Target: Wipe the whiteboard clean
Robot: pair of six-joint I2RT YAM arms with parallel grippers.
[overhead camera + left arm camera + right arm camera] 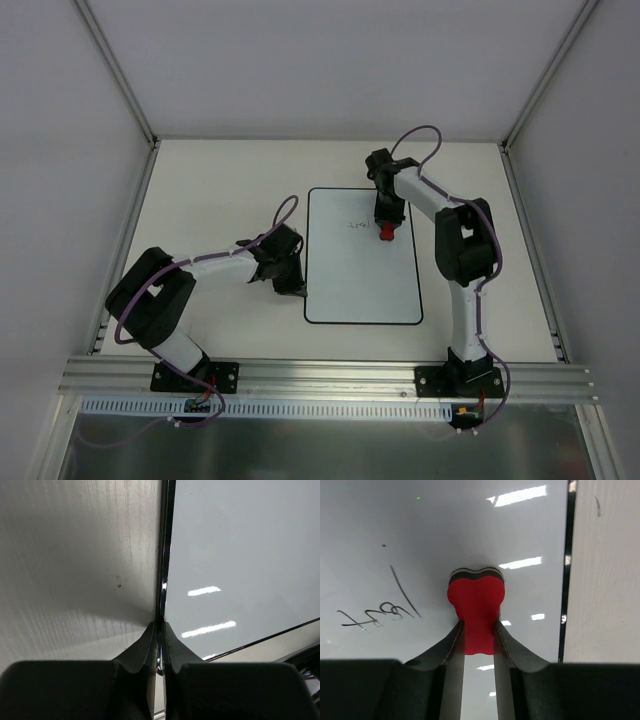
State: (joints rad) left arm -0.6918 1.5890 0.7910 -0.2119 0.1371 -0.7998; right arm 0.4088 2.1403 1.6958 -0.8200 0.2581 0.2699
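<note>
The whiteboard (362, 275) lies flat in the middle of the table, white with a thin black rim. Dark handwriting (356, 227) sits near its top; in the right wrist view the handwriting (375, 614) lies left of the eraser. My right gripper (387, 228) is shut on the red bone-shaped eraser (476, 602), which rests on the board (420, 540) just right of the writing. My left gripper (296, 291) is shut on the board's left rim (163, 580) near the lower left corner.
The pale table (220, 200) is bordered by metal rails (130, 240) at the sides and an aluminium beam (330, 375) in front. White walls stand behind. The right arm (462, 250) reaches over the table's right half beside the board.
</note>
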